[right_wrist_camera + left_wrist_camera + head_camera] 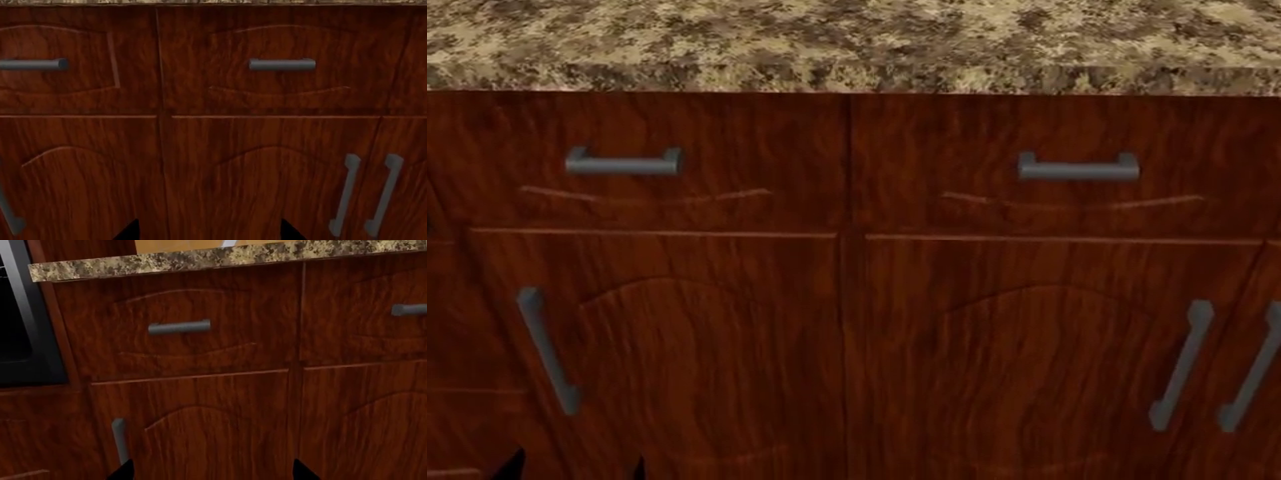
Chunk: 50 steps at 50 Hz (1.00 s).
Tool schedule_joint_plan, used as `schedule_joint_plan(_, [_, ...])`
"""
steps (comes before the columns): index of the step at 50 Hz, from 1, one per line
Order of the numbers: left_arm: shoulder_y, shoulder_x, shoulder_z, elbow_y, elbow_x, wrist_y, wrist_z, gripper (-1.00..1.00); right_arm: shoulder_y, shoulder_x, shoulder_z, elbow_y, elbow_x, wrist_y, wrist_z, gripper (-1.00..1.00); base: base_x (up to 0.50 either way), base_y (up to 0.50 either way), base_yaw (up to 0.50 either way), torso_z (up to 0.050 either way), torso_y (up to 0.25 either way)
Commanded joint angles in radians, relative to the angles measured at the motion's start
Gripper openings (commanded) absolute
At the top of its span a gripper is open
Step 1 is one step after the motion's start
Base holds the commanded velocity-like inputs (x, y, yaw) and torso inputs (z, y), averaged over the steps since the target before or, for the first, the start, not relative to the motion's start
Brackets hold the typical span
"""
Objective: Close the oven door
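Note:
Only a corner of the oven door (pixel 27 340) shows, at the edge of the left wrist view: a thick black frame around a dark pane, beside the wooden cabinets. Whether it stands open or closed cannot be told from this sliver. It is out of view in the head and right wrist views. My left gripper (pixel 212 473) is open, its two black fingertips (pixel 121 471) wide apart in front of a cabinet door with nothing between them. Its tips also peek into the head view, where the left gripper (pixel 574 470) sits low at the left. My right gripper (pixel 210 232) is open and empty, facing another cabinet door.
Reddish wooden cabinets (pixel 854 330) fill the views, with drawers above and doors below. Grey bar handles (pixel 625 161) sit on the drawers and upright handles (pixel 1181 365) on the doors. A speckled granite countertop (pixel 854 45) overhangs them.

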Motion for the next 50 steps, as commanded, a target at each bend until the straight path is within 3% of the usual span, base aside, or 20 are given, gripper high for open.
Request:
schedule_joint_plan(1, [-0.002, -0.004, 0.007, 0.000, -0.003, -0.004, -0.006, 1.00, -0.001, 0.005, -0.005, -0.006, 0.006, 0.005, 0.007, 1.00, 0.00, 0.00, 0.00, -0.031, 0.000])
schedule_joint_plan(7, [-0.013, -0.002, 0.011, -0.027, -0.001, 0.006, -0.009, 1.00, 0.008, 0.004, -0.006, 0.012, 0.010, 0.005, 0.008, 1.00, 0.00, 0.00, 0.00, -0.025, 0.000])
schedule_joint_plan(8, [-0.036, 0.017, 0.019, -0.175, 0.010, 0.114, 0.004, 1.00, 0.011, 0.004, -0.006, 0.017, 0.011, 0.005, 0.008, 1.00, 0.00, 0.00, 0.00, 0.000, 0.000])
schedule_joint_plan(9, [-0.043, 0.006, 0.021, -0.104, 0.012, 0.016, -0.003, 1.00, 0.020, 0.003, -0.006, 0.034, 0.014, 0.006, 0.005, 1.00, 0.00, 0.00, 0.00, 0.000, 0.000])
schedule_joint_plan(12, [-0.109, 0.026, 0.032, -0.253, 0.000, -0.026, 0.022, 1.00, 0.077, -0.014, -0.006, 0.165, 0.030, 0.028, -0.013, 1.00, 0.00, 0.00, 0.00, 0.000, 0.000])
schedule_joint_plan(13, [-0.153, 0.053, 0.028, -0.403, 0.003, 0.107, 0.032, 1.00, 0.085, -0.018, -0.006, 0.182, 0.039, 0.064, -0.010, 1.00, 0.00, 0.00, 0.00, 0.000, 0.000])
schedule_joint_plan(14, [-0.135, 0.031, 0.032, -0.313, -0.009, -0.043, 0.029, 1.00, 0.089, -0.018, -0.003, 0.180, 0.044, 0.085, -0.004, 1.00, 0.00, 0.00, 0.00, 0.000, 0.000])
schedule_joint_plan(15, [-0.162, 0.048, 0.043, -0.454, 0.011, 0.037, 0.030, 1.00, 0.093, -0.017, -0.003, 0.172, 0.052, 0.120, 0.001, 1.00, 0.00, 0.00, 0.00, 0.000, 0.000])
schedule_joint_plan(16, [-0.142, 0.025, 0.050, -0.304, 0.004, -0.113, 0.027, 1.00, 0.092, -0.018, 0.006, 0.161, 0.070, 0.139, 0.004, 1.00, 0.00, 0.00, 0.00, 0.000, 0.000])
schedule_joint_plan(17, [-0.168, 0.049, 0.049, -0.454, 0.005, 0.013, 0.042, 1.00, 0.093, -0.015, 0.003, 0.154, 0.070, 0.167, 0.011, 1.00, 0.00, 0.00, 0.00, 0.000, 0.000])
schedule_joint_plan(20, [-0.160, 0.029, 0.053, -0.337, 0.001, -0.164, 0.027, 1.00, 0.112, -0.014, -0.003, 0.185, 0.077, 0.240, 0.019, 1.00, 0.00, 0.00, 0.00, 0.000, 0.000])
schedule_joint_plan(22, [-0.207, 0.061, 0.059, -0.570, 0.010, -0.003, 0.042, 1.00, 0.125, -0.019, 0.008, 0.220, 0.089, 0.240, 0.018, 1.00, 0.00, 0.00, 0.00, 0.000, 0.000])
schedule_joint_plan(23, [-0.194, 0.041, 0.056, -0.436, -0.001, -0.129, 0.037, 1.00, 0.130, -0.020, 0.005, 0.237, 0.089, 0.237, 0.011, 1.00, 0.00, 0.00, 0.00, 0.000, 0.000])
schedule_joint_plan(26, [-0.196, 0.031, 0.079, -0.429, 0.017, -0.177, 0.042, 1.00, 0.149, -0.026, 0.008, 0.284, 0.100, 0.241, 0.001, 1.00, 0.00, 0.00, 0.00, 0.000, 0.000])
schedule_joint_plan(35, [-0.187, 0.028, 0.082, -0.420, 0.033, -0.118, 0.010, 1.00, 0.140, -0.021, -0.003, 0.260, 0.097, 0.238, 0.006, 1.00, 0.00, 0.00, 0.00, 0.000, 0.000])
schedule_joint_plan(36, [-0.208, 0.046, 0.090, -0.549, 0.037, -0.030, 0.025, 1.00, 0.142, -0.021, -0.002, 0.262, 0.097, 0.238, 0.008, 1.00, 0.00, 0.00, 0.00, 0.000, 0.000])
schedule_joint_plan(37, [-0.193, 0.028, 0.091, -0.428, 0.034, -0.134, 0.021, 1.00, 0.139, -0.019, -0.002, 0.252, 0.099, 0.239, 0.009, 1.00, 0.00, 0.00, 0.00, 0.000, 0.000])
schedule_joint_plan(38, [-0.208, 0.041, 0.096, -0.525, 0.037, -0.062, 0.029, 1.00, 0.137, -0.019, -0.002, 0.250, 0.100, 0.239, 0.010, 1.00, 0.00, 0.00, 0.00, 0.000, 0.000])
schedule_joint_plan(41, [-0.189, 0.022, 0.102, -0.417, 0.039, -0.155, 0.027, 1.00, 0.136, -0.018, -0.004, 0.255, 0.100, 0.227, 0.006, 1.00, 0.00, 0.00, 0.00, 0.000, 0.000])
schedule_joint_plan(50, [-0.209, 0.034, 0.114, -0.513, 0.048, -0.078, 0.026, 1.00, 0.135, -0.019, -0.009, 0.255, 0.113, 0.216, -0.006, 1.00, 0.00, 0.14, 0.00, 0.000, 0.000])
